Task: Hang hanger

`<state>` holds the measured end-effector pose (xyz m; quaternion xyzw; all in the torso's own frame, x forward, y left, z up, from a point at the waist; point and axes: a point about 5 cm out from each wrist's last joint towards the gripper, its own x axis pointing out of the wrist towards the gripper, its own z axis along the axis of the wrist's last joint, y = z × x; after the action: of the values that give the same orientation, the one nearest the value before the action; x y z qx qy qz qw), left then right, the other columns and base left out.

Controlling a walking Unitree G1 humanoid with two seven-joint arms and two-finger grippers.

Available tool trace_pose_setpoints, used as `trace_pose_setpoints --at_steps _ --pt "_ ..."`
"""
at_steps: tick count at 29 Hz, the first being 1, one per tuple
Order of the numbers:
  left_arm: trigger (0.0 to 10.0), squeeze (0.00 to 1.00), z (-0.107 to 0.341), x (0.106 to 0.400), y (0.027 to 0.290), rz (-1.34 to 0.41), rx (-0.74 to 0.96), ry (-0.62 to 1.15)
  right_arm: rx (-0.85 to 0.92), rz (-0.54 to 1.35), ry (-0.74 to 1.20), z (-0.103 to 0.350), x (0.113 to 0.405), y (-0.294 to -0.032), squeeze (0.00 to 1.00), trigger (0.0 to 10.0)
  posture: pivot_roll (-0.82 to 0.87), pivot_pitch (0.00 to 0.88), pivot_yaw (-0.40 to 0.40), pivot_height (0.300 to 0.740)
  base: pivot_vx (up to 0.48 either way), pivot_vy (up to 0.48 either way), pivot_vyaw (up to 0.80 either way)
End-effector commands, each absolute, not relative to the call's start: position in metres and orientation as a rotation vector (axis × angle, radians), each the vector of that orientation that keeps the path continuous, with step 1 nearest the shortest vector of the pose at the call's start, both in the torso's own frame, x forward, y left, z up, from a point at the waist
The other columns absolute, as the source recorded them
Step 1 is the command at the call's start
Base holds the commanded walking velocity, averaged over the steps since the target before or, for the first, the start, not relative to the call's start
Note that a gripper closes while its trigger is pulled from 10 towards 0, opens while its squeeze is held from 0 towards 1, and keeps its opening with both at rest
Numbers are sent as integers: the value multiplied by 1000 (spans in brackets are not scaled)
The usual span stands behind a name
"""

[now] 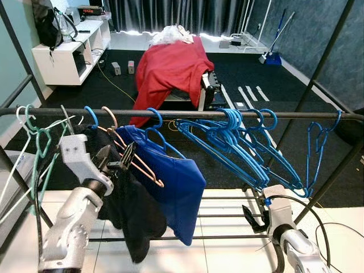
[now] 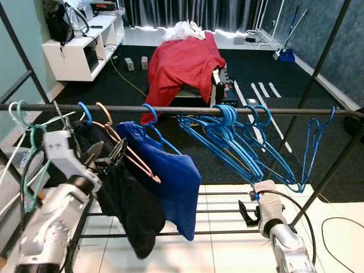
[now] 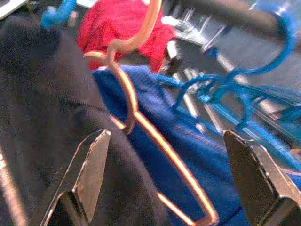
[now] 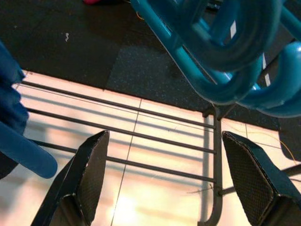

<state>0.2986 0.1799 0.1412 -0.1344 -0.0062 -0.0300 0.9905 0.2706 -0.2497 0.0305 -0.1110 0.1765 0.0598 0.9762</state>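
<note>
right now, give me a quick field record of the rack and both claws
rail: dark bar across the view
copper hanger: hooked on the rail, between the black and blue garments
black garment: hangs on the rail
blue garment: on a blue hanger
empty blue hangers: bunched further right
left claw: open, at the copper hanger, holding nothing
right claw: open, below the blue hangers, empty
</note>
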Motion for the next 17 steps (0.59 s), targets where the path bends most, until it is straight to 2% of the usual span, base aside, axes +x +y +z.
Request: trace_pose_setpoints --at_steps 1,5,10,13,16,17 --pt "10000 0 134 301 180 -23 -199 35 -231 119 358 30 270 -250 0 10000 -76 0 -33 740 0 0 0" --pt "10000 0 125 303 190 69 -80 93 -232 115 355 30 270 -249 0 10000 -81 0 -30 740 0 0 0" --pt "10000 0 114 301 221 256 101 190 -232 108 350 30 269 -248 0 10000 -85 0 -24 740 0 0 0" --pt "10000 0 110 299 234 324 126 219 -232 106 349 30 269 -248 0 10000 -85 0 -24 740 0 0 0" --pt "10000 0 107 300 232 309 101 232 -233 105 348 30 269 -248 0 10000 -84 0 -25 740 0 0 0" --pt "4980 0 103 300 227 279 80 244 -233 104 348 30 269 -248 0 10000 -86 0 -24 740 0 0 0"
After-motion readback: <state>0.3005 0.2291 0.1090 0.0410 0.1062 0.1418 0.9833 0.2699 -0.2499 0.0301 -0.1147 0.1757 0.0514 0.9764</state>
